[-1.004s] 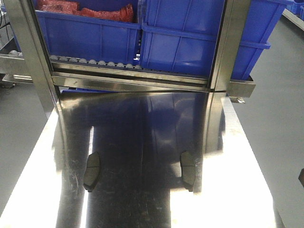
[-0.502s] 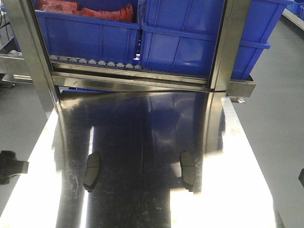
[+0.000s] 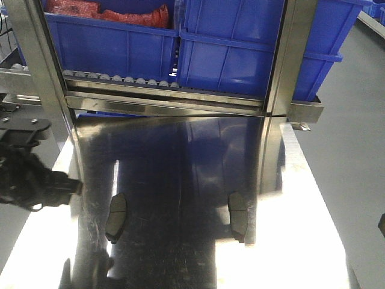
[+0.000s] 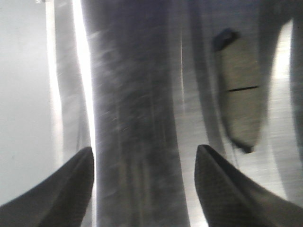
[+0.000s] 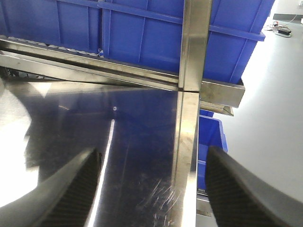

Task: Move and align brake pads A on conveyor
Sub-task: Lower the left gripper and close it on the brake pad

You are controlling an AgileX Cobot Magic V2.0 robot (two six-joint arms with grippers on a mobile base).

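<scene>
The left hand is spread wide and empty near a brake pad. It looks hard and heavy, so pinch its long sides.

Looking down a shiny steel surface with the left brake pad and right brake pad lying flat on it, well apart, both lengthwise. Got the black left arm poking in at the left edge, near the left brake pad but not touching. Further back, seeing blue bins on a roller rack between steel posts, red stuff in one.
</scene>
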